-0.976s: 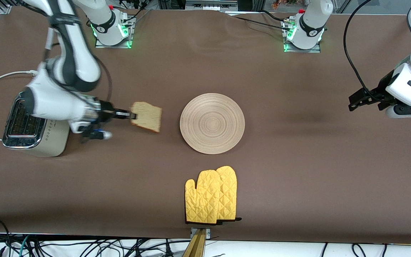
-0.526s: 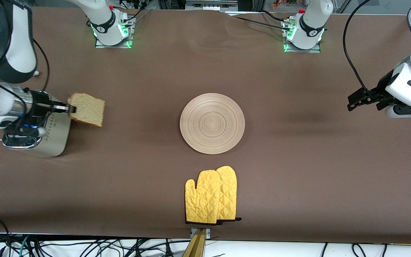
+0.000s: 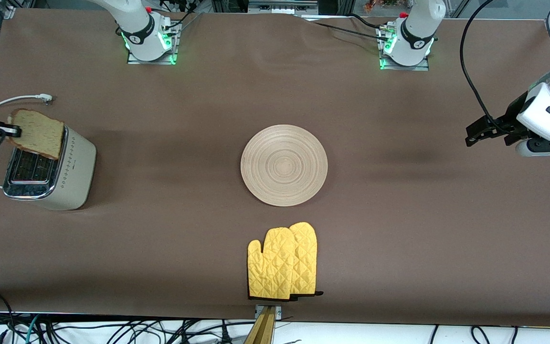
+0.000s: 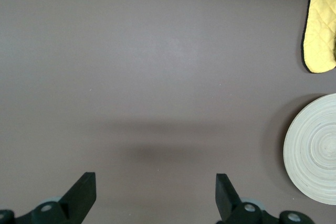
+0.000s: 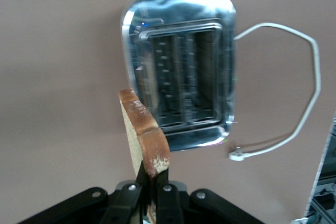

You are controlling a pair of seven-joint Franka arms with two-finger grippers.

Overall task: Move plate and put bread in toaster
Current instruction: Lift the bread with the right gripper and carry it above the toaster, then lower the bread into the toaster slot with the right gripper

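Note:
My right gripper is shut on the bread, a light-brown slice with a darker crust, and holds it in the air over the toaster. In the right wrist view the bread stands on edge between the fingers, above the chrome top and two open slots of the toaster. The round beige wooden plate lies at the table's middle and shows at the edge of the left wrist view. My left gripper is open and empty in the air at the left arm's end of the table.
A pair of yellow oven mitts lies nearer the front camera than the plate, also in the left wrist view. The toaster's white cord loops on the table beside it, with its plug end loose.
My right gripper has carried the bread from beside the plate toward the right arm's end of the table, to over the toaster. The left arm has barely moved.

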